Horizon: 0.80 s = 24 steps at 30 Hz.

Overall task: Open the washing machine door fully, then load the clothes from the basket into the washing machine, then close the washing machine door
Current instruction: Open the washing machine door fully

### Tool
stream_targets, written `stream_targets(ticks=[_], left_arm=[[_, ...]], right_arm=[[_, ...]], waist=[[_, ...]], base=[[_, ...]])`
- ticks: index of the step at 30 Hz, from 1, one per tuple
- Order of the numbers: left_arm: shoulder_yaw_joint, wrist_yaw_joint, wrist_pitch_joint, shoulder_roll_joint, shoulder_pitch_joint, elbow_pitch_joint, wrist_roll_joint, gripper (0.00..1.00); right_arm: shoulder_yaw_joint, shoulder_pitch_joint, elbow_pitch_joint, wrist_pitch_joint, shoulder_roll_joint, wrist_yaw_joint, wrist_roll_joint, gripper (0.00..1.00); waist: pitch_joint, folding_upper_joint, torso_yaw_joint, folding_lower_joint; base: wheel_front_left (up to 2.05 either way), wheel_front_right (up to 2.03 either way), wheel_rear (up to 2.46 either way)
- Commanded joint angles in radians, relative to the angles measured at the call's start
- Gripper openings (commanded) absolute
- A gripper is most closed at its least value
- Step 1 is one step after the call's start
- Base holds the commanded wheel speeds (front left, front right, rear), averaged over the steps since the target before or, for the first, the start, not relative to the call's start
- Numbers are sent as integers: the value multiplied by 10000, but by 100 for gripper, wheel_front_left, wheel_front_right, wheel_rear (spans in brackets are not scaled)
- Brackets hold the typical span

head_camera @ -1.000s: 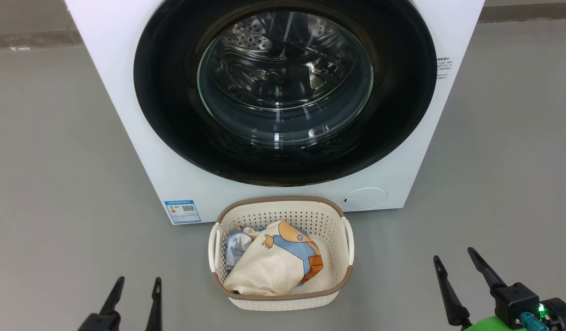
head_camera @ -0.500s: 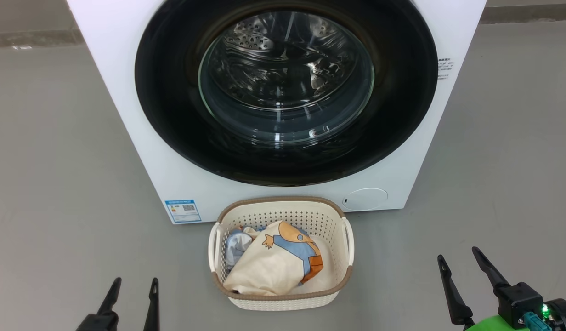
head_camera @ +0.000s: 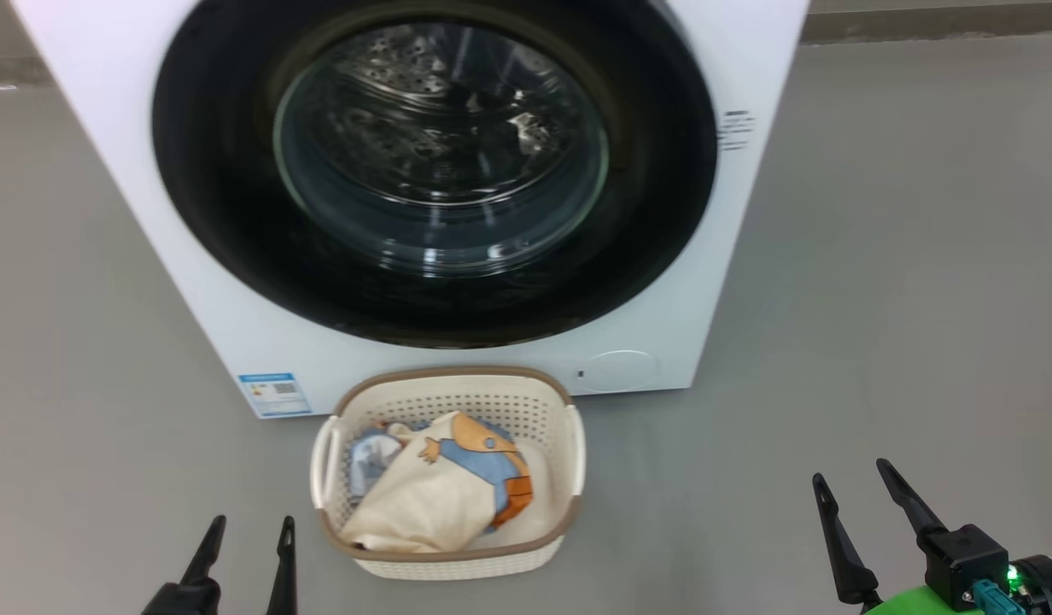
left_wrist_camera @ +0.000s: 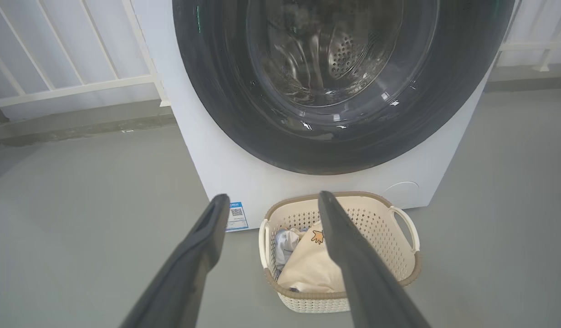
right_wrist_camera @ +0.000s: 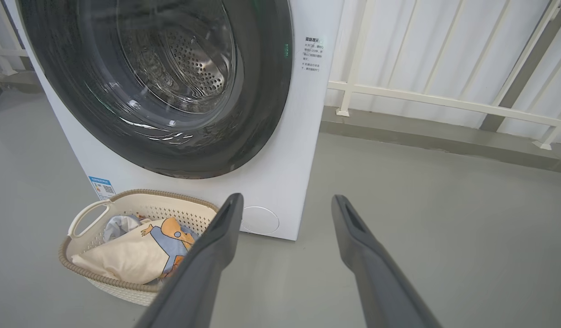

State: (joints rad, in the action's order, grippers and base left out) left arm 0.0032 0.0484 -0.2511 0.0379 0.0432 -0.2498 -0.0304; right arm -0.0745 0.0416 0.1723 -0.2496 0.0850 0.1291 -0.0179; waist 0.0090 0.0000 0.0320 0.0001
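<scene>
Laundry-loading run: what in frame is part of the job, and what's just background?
Job:
- door, slightly ajar
- washing machine
- basket, on the floor in front of the machine
- clothes, in the basket

Background:
- blue label on the machine
- round cap, low on the machine's front
- text sticker
- white railing behind

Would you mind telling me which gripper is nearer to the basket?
Left. The left gripper sits just left of the basket, by its near corner; the right gripper is far off to its right.
</scene>
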Motion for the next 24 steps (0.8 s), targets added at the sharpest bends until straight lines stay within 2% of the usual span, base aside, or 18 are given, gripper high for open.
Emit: stream_targets(ticks=[1, 11, 24], left_arm=[[290, -53, -107, 123, -216, 268, 5, 100], [251, -87, -107, 123, -226, 450, -196, 100], [211, -129, -107, 123, -157, 413, -332, 100]], right_arm=[[215, -77, -260, -122, 88, 16, -61, 100], [197, -92, -286, -122, 77, 16, -2, 100], [199, -136, -377, -122, 38, 16, 49, 100]], waist=[[5, 0, -3, 0], [96, 0, 5, 0], [170, 0, -25, 0]], base=[[123, 123, -246], [85, 85, -169], [10, 10, -20]])
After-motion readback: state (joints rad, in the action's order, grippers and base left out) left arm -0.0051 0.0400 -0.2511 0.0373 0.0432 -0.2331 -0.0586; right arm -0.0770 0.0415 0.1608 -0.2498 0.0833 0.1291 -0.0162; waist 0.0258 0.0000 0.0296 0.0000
